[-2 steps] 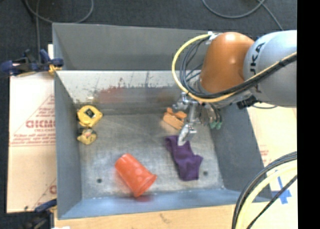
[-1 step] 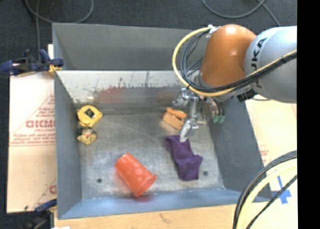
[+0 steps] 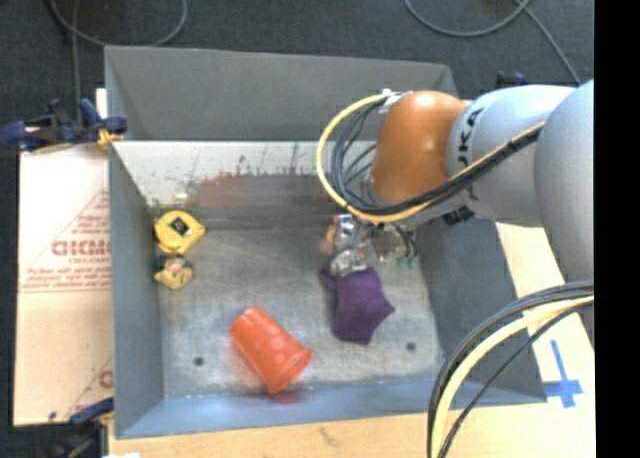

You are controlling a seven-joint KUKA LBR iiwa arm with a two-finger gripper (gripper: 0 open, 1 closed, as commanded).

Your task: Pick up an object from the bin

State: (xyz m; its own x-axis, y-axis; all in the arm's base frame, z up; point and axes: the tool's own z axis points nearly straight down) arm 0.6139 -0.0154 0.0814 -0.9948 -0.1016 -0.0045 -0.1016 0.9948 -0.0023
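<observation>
The gripper (image 3: 350, 254) sits at the far end of the purple cloth (image 3: 360, 311), which runs toward the near wall of the bin (image 3: 135, 296); clenched or released, I cannot tell.

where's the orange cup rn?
Camera view: orange cup lies on its side, low-centre in the bin, left of the purple cloth, below-right of the yellow toy.

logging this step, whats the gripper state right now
gripper: cannot be told, open or shut; it is at the upper edge of the purple lump
</observation>
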